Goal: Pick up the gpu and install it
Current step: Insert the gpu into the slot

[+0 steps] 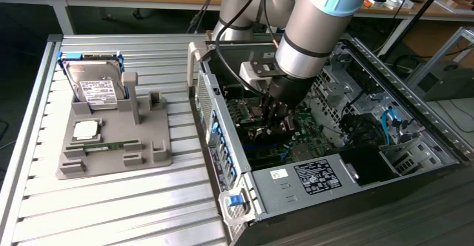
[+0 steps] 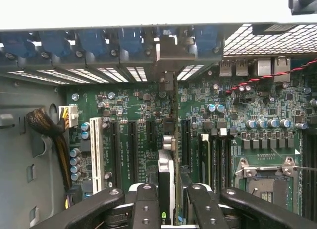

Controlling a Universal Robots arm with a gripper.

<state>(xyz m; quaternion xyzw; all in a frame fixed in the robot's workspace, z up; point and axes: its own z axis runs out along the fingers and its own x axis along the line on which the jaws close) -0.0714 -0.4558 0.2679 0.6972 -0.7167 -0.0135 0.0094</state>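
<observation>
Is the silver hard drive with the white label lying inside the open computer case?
No. The silver hard drive with the white label stands in the grey holder tray on the slatted table, outside the open computer case.

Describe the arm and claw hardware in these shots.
The arm is a fat silver-grey tube with light blue joint caps and a black band near the wrist. Black cables run down beside it. A grey bracket block sits at the wrist. The claw is black, with thick linkage bars pinned by round silver-headed screws.

The exterior view looks down, seemingly from high up, on the open computer case; the wrist view faces its motherboard closely.
</observation>
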